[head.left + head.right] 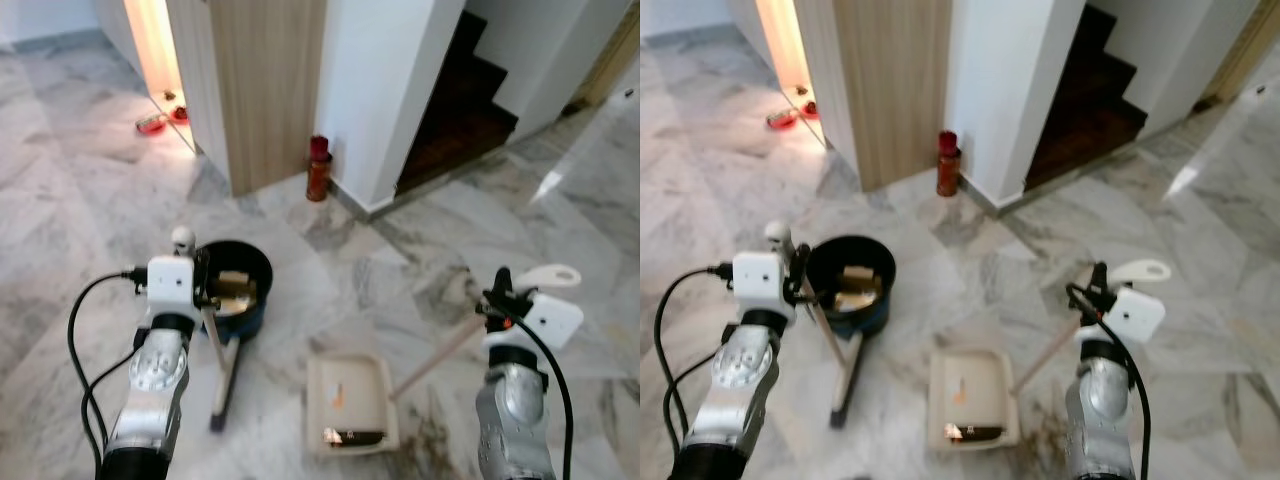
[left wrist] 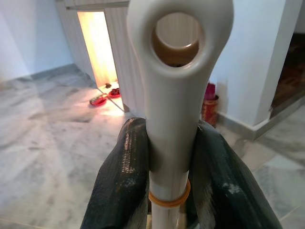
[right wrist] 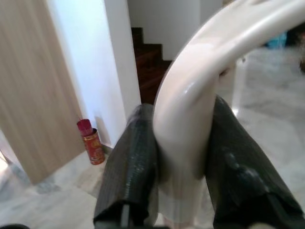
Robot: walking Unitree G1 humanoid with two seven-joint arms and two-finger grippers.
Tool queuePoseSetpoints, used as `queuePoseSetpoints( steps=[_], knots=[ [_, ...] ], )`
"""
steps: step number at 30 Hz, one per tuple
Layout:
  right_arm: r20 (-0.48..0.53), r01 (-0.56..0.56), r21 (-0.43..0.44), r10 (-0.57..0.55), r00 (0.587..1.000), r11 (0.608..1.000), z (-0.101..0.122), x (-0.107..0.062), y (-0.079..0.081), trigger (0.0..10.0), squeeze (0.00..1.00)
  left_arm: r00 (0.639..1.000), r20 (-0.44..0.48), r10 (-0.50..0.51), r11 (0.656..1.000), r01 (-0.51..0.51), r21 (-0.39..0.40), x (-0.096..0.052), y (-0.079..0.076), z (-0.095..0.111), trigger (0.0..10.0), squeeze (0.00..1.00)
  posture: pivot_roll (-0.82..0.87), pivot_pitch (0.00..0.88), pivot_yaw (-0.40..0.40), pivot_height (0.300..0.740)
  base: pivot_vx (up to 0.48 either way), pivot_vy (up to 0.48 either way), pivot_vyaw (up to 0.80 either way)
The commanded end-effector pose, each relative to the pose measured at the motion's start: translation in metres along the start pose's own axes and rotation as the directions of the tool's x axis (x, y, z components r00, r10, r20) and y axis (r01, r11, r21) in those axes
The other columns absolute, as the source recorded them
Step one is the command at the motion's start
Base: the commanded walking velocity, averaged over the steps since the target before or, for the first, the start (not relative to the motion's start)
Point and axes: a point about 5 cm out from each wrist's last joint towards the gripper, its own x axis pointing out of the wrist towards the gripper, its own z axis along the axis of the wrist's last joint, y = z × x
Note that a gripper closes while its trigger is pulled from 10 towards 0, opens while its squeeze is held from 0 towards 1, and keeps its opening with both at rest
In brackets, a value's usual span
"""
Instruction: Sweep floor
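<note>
- Left tool (image 2: 171, 181) grips the broom handle (image 2: 174, 119), beside a dark bucket (image 1: 240, 290).
- Right tool (image 3: 183, 176) grips the dustpan handle (image 3: 190, 109); the dustpan (image 1: 350, 400) rests on the marble floor (image 1: 90, 230).

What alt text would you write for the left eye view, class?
On a marble floor, the left gripper holds a broom beside a dark bucket, while the right gripper holds the dustpan handle. A red can stands by the wall.

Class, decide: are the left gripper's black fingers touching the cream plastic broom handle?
Touching. In the left wrist view both black fingers of the left gripper press against either side of the cream plastic broom handle, with no gap.
</note>
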Motion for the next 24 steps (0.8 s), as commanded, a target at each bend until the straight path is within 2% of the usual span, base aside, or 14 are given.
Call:
queuePoseSetpoints(
  steps=[1,24],
  knots=[
    [0.028,0.022,0.006,-0.022,0.999,1.0,0.005,0.0012,-0.0062,10.0,0.0,0.999,0.041,-0.011,1.0,0.011,0.004,0.0029,-0.0028,0.0081,10.0,0.0,0.2,0.086,-0.074,0.74,0.0,0.304,0.0],
    [0.031,0.026,0.006,-0.026,0.999,1.0,0.0056,0.0016,-0.0053,10.0,0.0,1.0,0.026,-0.004,1.0,0.003,0.017,0.0022,0.0014,0.0054,10.0,0.0,0.2,0.083,-0.078,0.74,0.0,0.3,0.0]
  ],
)
